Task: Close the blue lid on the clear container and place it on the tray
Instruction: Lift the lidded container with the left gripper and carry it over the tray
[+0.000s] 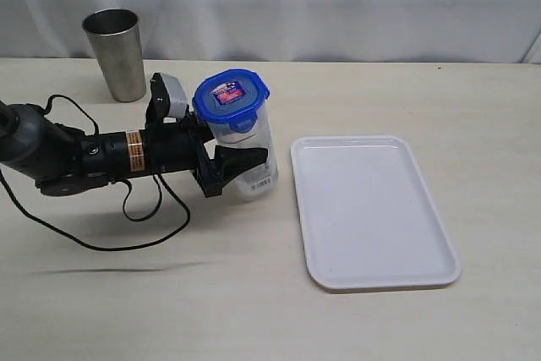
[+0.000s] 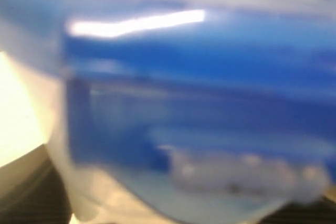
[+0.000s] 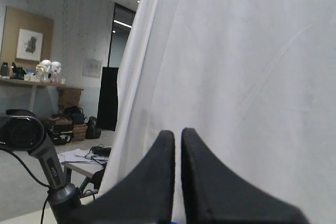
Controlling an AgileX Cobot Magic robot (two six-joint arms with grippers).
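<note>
The clear container (image 1: 254,128) stands upright just left of the tray (image 1: 372,209), with the blue lid (image 1: 231,95) seated on its rim and a white label low on its side. My left gripper (image 1: 254,146) reaches in from the left and is shut around the container's body; one black finger (image 1: 245,159) crosses its front and the other is hidden behind it. The left wrist view is filled by the blurred blue lid (image 2: 199,77). My right gripper (image 3: 178,140) is shut and empty, facing a white curtain, and is out of the exterior view.
A steel tumbler (image 1: 116,52) stands at the back left of the table. The left arm's black cable (image 1: 127,243) loops over the table in front of the arm. The white tray holds nothing.
</note>
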